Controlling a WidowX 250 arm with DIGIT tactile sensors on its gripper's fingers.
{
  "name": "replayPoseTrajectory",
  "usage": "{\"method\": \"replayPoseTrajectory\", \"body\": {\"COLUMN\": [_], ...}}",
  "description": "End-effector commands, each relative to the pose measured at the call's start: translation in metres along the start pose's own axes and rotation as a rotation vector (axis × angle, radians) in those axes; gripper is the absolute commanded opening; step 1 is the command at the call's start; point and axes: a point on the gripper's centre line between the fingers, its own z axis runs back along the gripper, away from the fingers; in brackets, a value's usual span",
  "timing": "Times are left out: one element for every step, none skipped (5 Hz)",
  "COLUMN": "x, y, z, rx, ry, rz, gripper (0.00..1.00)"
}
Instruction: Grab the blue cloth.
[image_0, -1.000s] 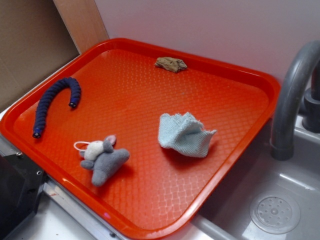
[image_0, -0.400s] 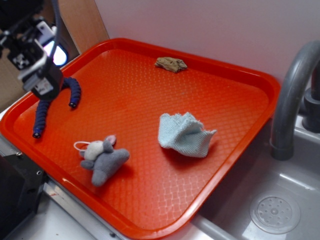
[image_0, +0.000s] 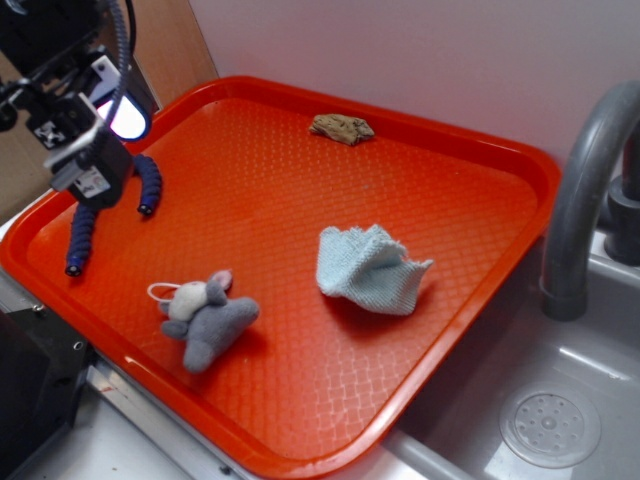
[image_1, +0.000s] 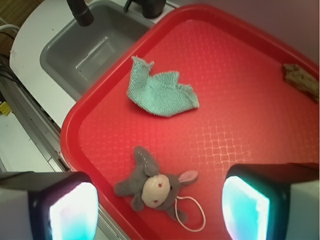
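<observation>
My pincer (image_0: 88, 175) hangs over the tray's (image_0: 520, 170) left end above the dark ribbed tube (image_0: 85, 215), fingers (image_1: 65, 210) spread wide, nothing held. Blue cloth (image_0: 372, 268) lies crumpled mid-tray toward the sink (image_0: 560, 420), well apart from me, past the plush toy (image_0: 205, 318). Long axis roughly across my view.

Pale blue cloth (image_0: 369, 269) (image_1: 161, 92), ribbed knit, crumpled, lying on tray's right half
</observation>
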Motion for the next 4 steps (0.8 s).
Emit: {"method": "replayPoseTrajectory", "body": {"x": [0.034, 0.047, 0.053, 0.057], "y": [-0.018, -0.033, -0.043, -0.045], "z": [-0.053, -0.096, -0.122, -0.139], "rx": [0.146, 0.186, 0.207, 0.225], "ry": [0.072, 0.091, 0.072, 0.088], "rz": [-0.024, -0.114, -0.239, -0.305], "gripper": [1.00, 1.00, 1.00, 1.00]}}
